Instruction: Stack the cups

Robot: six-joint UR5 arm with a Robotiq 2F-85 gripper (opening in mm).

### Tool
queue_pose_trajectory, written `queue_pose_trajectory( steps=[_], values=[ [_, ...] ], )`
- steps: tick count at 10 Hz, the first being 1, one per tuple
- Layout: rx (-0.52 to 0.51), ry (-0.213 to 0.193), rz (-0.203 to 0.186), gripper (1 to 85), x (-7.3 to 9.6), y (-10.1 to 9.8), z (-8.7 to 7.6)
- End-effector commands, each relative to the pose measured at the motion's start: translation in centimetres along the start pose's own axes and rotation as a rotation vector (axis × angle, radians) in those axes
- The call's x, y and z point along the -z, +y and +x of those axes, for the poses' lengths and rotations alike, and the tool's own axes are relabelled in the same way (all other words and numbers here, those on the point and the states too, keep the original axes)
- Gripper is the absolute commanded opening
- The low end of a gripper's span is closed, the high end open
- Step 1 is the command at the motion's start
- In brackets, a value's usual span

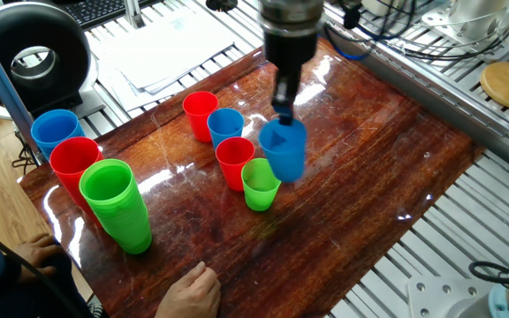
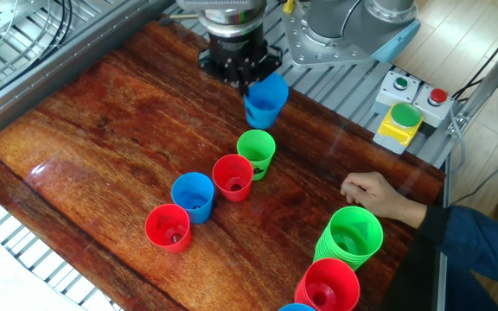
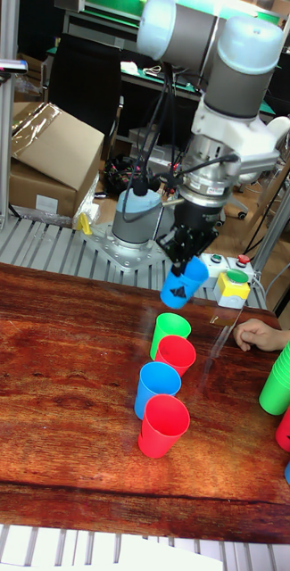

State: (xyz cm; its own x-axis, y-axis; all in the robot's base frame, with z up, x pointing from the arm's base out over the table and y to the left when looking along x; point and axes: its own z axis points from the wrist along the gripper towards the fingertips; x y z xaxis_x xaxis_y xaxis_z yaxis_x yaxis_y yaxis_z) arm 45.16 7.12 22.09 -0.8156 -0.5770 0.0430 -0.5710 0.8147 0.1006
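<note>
From one fixed view, the gripper (image 1: 283, 113) pinched the rim of a blue cup (image 1: 284, 150) held above the glossy wooden table (image 1: 378, 168), beside the light green cup (image 1: 261, 184). Two red cups (image 1: 235, 162) and another blue one (image 1: 226, 125) stood in a row.

The other fixed view showed a yellow button box (image 2: 400, 121).

The tall fixed view revealed the lifted cup tilted, and a cardboard box (image 3: 46, 152) behind.

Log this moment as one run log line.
stage: carry | gripper: shut on blue cup, lifted | nearest: green cup | row: four cups standing
</note>
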Motion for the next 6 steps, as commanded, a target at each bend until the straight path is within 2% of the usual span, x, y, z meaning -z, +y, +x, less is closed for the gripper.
queue_pose_trajectory(
  steps=[1, 3, 6],
  values=[
    [0.007, -0.065, 0.012, 1.3, -0.8, -0.9, -3.4],
    [0.012, -0.086, 0.039, 1.3, -2.6, -1.7, -3.9],
    [-0.001, -0.091, 0.021, 1.3, -4.0, -0.9, -3.1]
  ],
)
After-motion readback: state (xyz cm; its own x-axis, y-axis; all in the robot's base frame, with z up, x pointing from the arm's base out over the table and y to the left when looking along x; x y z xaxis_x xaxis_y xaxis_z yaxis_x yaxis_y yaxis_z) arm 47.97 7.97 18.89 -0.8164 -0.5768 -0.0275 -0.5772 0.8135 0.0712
